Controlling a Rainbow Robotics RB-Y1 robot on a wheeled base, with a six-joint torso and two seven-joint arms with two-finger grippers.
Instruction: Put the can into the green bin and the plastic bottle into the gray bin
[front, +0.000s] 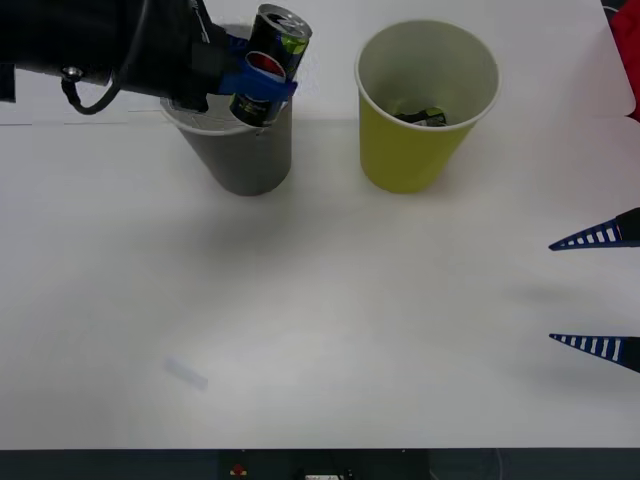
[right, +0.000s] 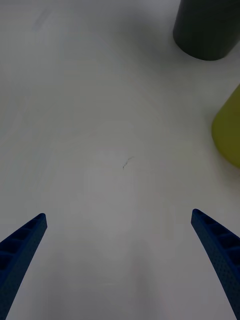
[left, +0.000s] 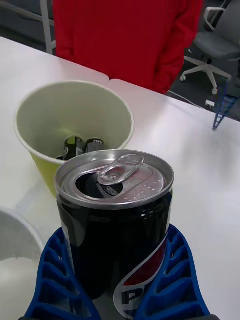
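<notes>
You had the can step in hand: the table carried the gray bin beside the green bin, and your left gripper clamped the can above the gray bin's rim. Next you needed to carry it sideways over the green bin before releasing. Your right gripper waited open, well apart.

The left arm's dark bulk covers the gray bin rim's near-left part, and the dark items inside the green bin are cans.
</notes>
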